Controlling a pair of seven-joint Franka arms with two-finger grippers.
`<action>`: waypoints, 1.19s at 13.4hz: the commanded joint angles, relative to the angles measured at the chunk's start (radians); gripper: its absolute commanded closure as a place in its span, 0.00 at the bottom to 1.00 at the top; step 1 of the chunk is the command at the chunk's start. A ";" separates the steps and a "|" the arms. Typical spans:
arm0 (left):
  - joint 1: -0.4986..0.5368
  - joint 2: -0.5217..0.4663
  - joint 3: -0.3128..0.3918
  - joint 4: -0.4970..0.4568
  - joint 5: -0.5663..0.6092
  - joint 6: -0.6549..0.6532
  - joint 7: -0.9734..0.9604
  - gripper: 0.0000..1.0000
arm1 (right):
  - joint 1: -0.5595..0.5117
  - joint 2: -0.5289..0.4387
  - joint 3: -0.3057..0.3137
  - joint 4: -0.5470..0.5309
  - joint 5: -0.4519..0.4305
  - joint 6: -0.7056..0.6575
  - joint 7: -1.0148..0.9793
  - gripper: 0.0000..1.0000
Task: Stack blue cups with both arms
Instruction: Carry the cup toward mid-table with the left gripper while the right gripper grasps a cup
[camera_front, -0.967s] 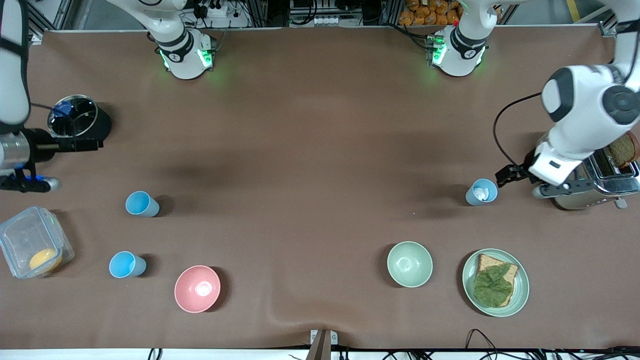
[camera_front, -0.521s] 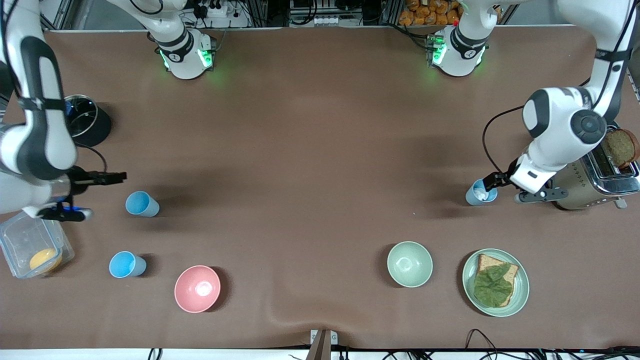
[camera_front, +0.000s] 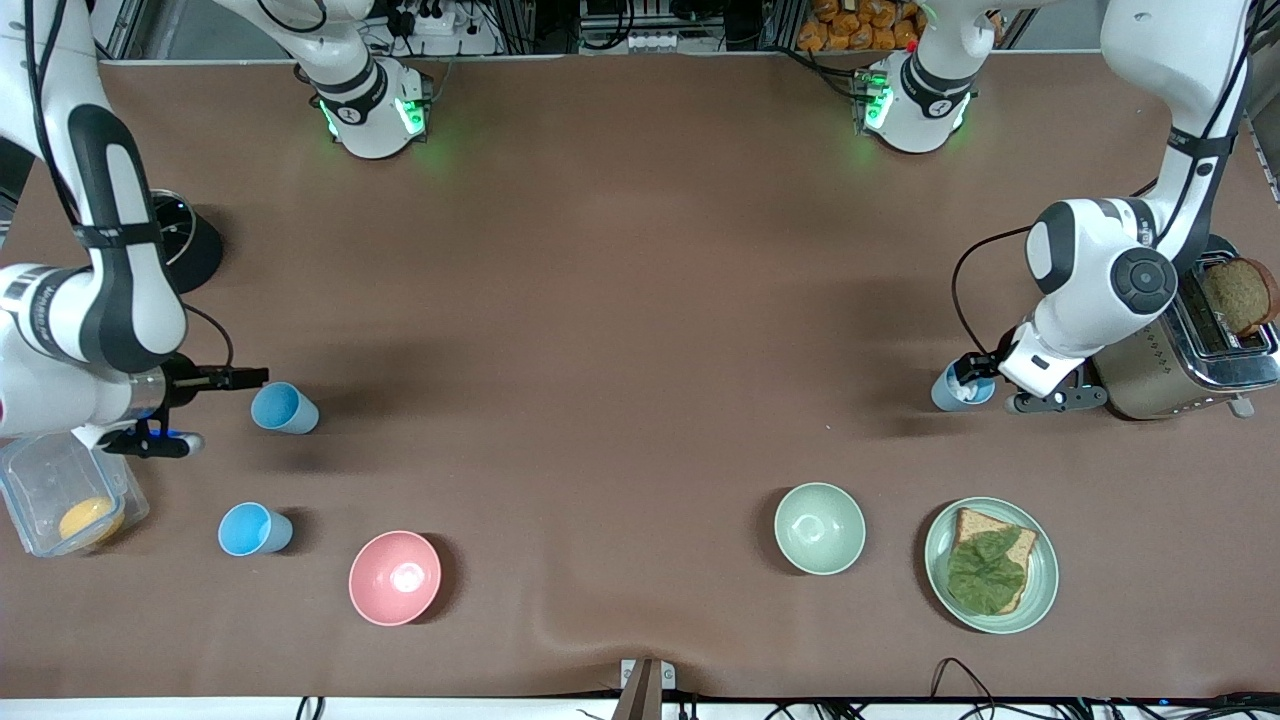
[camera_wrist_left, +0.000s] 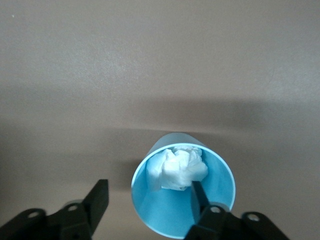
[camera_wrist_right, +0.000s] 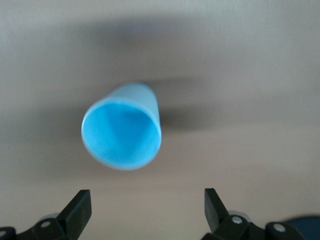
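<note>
The brown table is bare through its middle, with things gathered toward its two ends.

At the left arm's end a toaster holding a slice of bread stands by the table edge. Nearer the front camera lie a plate with a leaf-topped bread slice and the pale green bowl.

At the right arm's end a black round container sits close to the edge, and a clear lidded box lies near the corner, nearer the front camera. The pink bowl sits toward the front edge.

The paler cup stands upright just beside the toaster. The left wrist view shows what the front view barely does — a crumpled white wad inside it. The left gripper is at this cup's rim; in the wrist view one finger reaches inside the cup and the other sits outside its wall, with a gap between them.

Two bright cups stand upright toward the right arm's end. One is farther from the front camera, the other nearer and well apart from it. The right gripper is just beside the farther cup, clear of it. In the right wrist view its fingers are spread wide, and the cup lies ahead of them — untouched.
</note>
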 joint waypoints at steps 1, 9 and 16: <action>0.020 0.000 -0.005 -0.025 -0.008 0.038 0.033 0.63 | 0.000 0.038 0.004 -0.009 -0.066 0.113 -0.008 0.00; 0.011 -0.004 -0.097 0.020 -0.134 0.051 0.001 1.00 | 0.011 0.037 0.004 -0.120 -0.074 0.289 -0.016 1.00; -0.205 0.049 -0.260 0.211 -0.145 -0.002 -0.513 1.00 | 0.012 0.035 0.005 -0.120 -0.074 0.276 -0.024 1.00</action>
